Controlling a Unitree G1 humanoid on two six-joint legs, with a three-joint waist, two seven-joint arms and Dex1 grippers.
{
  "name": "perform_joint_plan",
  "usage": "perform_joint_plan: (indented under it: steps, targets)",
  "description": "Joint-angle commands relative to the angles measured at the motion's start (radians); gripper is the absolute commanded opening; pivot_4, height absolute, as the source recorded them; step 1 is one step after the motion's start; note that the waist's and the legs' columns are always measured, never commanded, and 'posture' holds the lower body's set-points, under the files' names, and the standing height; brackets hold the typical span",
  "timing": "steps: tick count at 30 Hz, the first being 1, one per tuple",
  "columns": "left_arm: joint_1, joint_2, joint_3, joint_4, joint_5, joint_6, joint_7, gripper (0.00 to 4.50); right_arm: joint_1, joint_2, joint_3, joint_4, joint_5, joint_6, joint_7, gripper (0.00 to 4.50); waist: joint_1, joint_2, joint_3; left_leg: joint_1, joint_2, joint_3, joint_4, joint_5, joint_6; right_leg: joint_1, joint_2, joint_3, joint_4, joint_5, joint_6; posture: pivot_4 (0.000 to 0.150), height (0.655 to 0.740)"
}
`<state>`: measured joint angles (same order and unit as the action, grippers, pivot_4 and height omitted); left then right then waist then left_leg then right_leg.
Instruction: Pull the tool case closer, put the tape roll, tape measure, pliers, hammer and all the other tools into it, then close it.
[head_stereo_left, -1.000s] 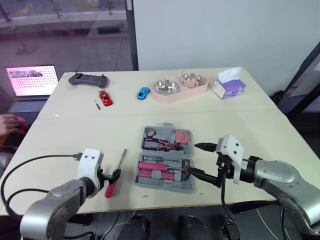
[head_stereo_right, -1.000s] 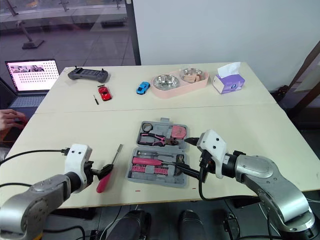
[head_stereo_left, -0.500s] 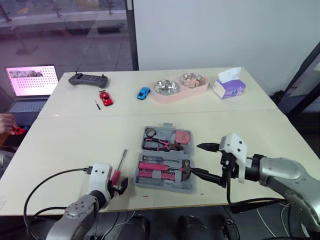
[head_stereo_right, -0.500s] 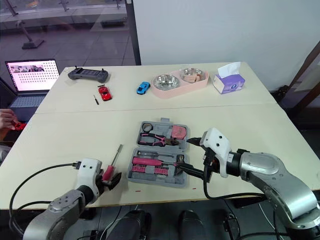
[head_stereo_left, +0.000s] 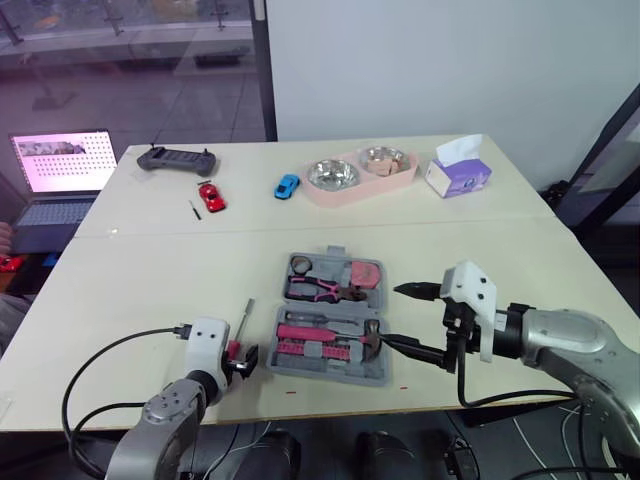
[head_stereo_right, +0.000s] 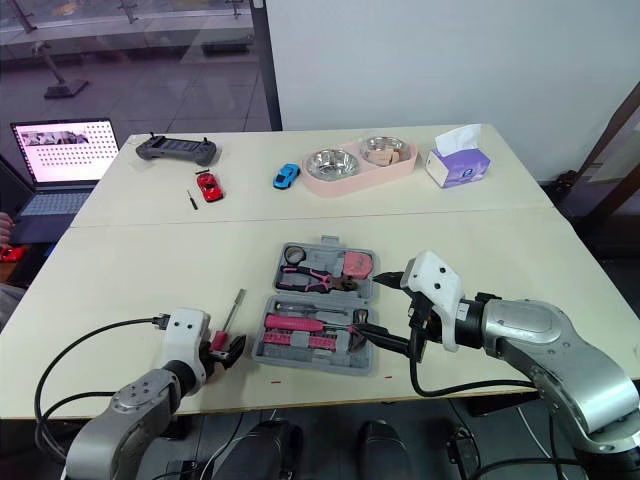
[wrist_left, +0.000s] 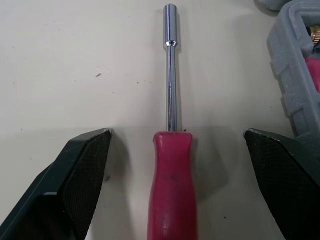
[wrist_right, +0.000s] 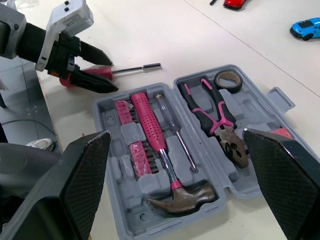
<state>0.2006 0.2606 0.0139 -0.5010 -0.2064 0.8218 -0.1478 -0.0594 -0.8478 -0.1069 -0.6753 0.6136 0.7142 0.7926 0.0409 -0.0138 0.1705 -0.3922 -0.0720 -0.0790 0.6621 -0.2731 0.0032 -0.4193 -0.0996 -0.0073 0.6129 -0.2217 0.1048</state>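
left claw (wrist_left: 176, 134): open, fingers (wrist_left: 82, 170) spread either side of the nut driver (wrist_left: 170, 170) handle with a gap on both sides. Low over the table (head_stereo_left: 140, 290), at 9 o'clock from the tool case (wrist_right: 252, 117).
nut driver: count 1, outside the case. Red handle, chrome shaft, socket tip. Lies flat, shaft pointing to about 12 o'clock, just beside the case's 9 o'clock edge.
right claw (head_stereo_left: 392, 316): open, holding nothing. At 3 o'clock from the case, tips near the edge by the hammer head; contact: can't tell.
tool case: count 1, grey moulded plastic, lid laid open flat, two halves. Sits mid-table near the front edge.
near half: hammer (wrist_right: 160, 155) with pink grip, steel head at the 3 o'clock end. Slim screwdriver (wrist_right: 176, 137) alongside it. Pink bit rack (wrist_right: 134, 152) on the front-edge side.
far half: pliers (wrist_right: 215, 117) with pink-and-black grips. Tape roll (wrist_right: 228, 80), a dark ring, in the 10 o'clock corner. Pink tape measure (head_stereo_left: 365, 273) at the 3 o'clock end.
counts in case: hammer 1, screwdriver 1, bit rack 1, pliers 1, tape roll 1, tape measure 1.
far table, 10 to 2 o'clock: toy cars 2, red toy car (head_stereo_left: 211, 196) and blue toy car (head_stereo_left: 287, 186). Pink tray (head_stereo_left: 405, 181) with 2 steel bowls. Tissue box (head_stereo_left: 458, 175) 1, controller (head_stereo_left: 177, 159) 1.
off-table, 10 o'clock: laptop (head_stereo_left: 60, 175), screen lit.
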Motion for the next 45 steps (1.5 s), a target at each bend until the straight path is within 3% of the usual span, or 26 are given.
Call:
perform_joint_plan:
  steps: [1,6,13,17,22,24,27,30,34,38,41,45]
  targets:
    - [0.005,0.01,-0.004,-0.027,0.002,0.038,-0.002,3.08,-0.012,-0.005,-0.022,-0.029,0.014,-0.001,-0.007,4.5,0.0,0.0,0.0,0.0,0.0,0.0,0.0,0.0,0.0,0.0,0.0,0.0,0.0,0.0,0.0,0.15,0.74]
    - [0.0,0.014,0.002,-0.054,-0.004,0.089,0.001,0.51,-0.012,-0.004,-0.02,-0.032,0.015,-0.001,-0.013,4.5,0.0,0.0,0.0,0.0,0.0,0.0,0.0,0.0,0.0,0.0,0.0,0.0,0.0,0.0,0.0,0.15,0.74]
    - [-0.042,0.038,0.027,-0.076,0.001,0.144,-0.003,0.53,-0.017,0.0,-0.015,-0.023,0.006,-0.008,-0.02,4.5,0.0,0.0,0.0,0.0,0.0,0.0,0.0,0.0,0.0,0.0,0.0,0.0,0.0,0.0,0.0,0.15,0.74]
    - [-0.119,0.134,0.059,-0.1,-0.022,0.149,-0.081,0.53,-0.017,0.005,-0.012,-0.013,-0.004,-0.017,-0.026,4.5,0.0,-0.001,0.001,0.0,0.0,0.0,0.0,0.0,0.0,-0.001,0.0,0.0,0.0,0.0,0.0,0.15,0.74]
    - [-0.224,0.41,0.035,-0.157,-0.061,0.152,-0.289,0.53,-0.019,0.02,-0.004,0.003,-0.02,-0.036,-0.035,4.5,-0.002,-0.001,0.001,-0.002,0.0,0.0,0.0,0.0,0.0,-0.003,0.001,0.0,0.0,0.0,0.0,0.15,0.74]
    - [-0.247,0.471,0.024,-0.155,-0.085,0.143,-0.348,0.53,-0.022,0.027,0.003,0.009,-0.028,-0.042,-0.039,4.5,-0.002,0.0,0.001,-0.002,0.0,0.0,0.0,0.0,0.0,-0.003,0.001,0.0,0.0,0.0,0.0,0.15,0.74]
    - [-0.384,0.638,-0.053,-0.123,-0.116,0.096,-0.559,0.53,-0.011,0.047,0.011,0.012,-0.045,-0.058,-0.05,4.5,0.001,-0.002,0.003,-0.002,0.0,0.001,0.0,0.0,0.0,-0.003,0.001,0.0,-0.001,0.0,0.0,0.15,0.74]
    - [-0.523,0.73,-0.135,-0.083,-0.158,0.111,-0.714,0.53,0.004,0.052,0.016,0.007,-0.058,-0.068,-0.052,4.5,0.0,-0.001,0.003,-0.003,0.0,0.0,0.0,0.0,0.0,-0.004,0.002,-0.001,0.0,0.0,-0.001,0.15,0.74]
    - [-0.735,0.768,-0.283,-0.072,-0.238,0.27,-0.861,0.53,0.025,0.044,0.018,0.003,-0.077,-0.087,-0.043,4.5,-0.005,-0.001,0.004,-0.004,0.0,0.001,0.0,0.0,0.001,-0.004,0.002,-0.001,-0.001,0.0,0.0,0.15,0.74]
    - [-0.92,0.729,-0.435,-0.05,-0.309,0.465,-0.928,0.53,0.057,0.023,0.003,0.006,-0.092,-0.112,-0.014,4.5,-0.006,-0.001,0.004,-0.005,0.0,0.001,0.0,0.0,0.002,-0.005,0.003,-0.001,0.0,0.0,0.001,0.15,0.74]
    - [-1.022,0.668,-0.546,-0.035,-0.313,0.523,-0.932,0.53,0.092,0.002,-0.016,-0.004,-0.099,-0.126,0.014,4.5,-0.008,-0.001,0.004,-0.005,0.0,0.001,0.0,0.0,0.002,-0.005,0.003,-0.001,0.001,0.0,0.001,0.15,0.74]
    - [-1.092,0.631,-0.677,-0.054,-0.271,0.463,-0.945,0.53,0.119,-0.015,-0.026,-0.018,-0.098,-0.133,0.03,4.5,-0.005,-0.003,0.005,-0.004,0.0,0.001,0.001,0.0,0.002,-0.003,0.003,0.0,0.001,0.0,0.001,0.15,0.74]
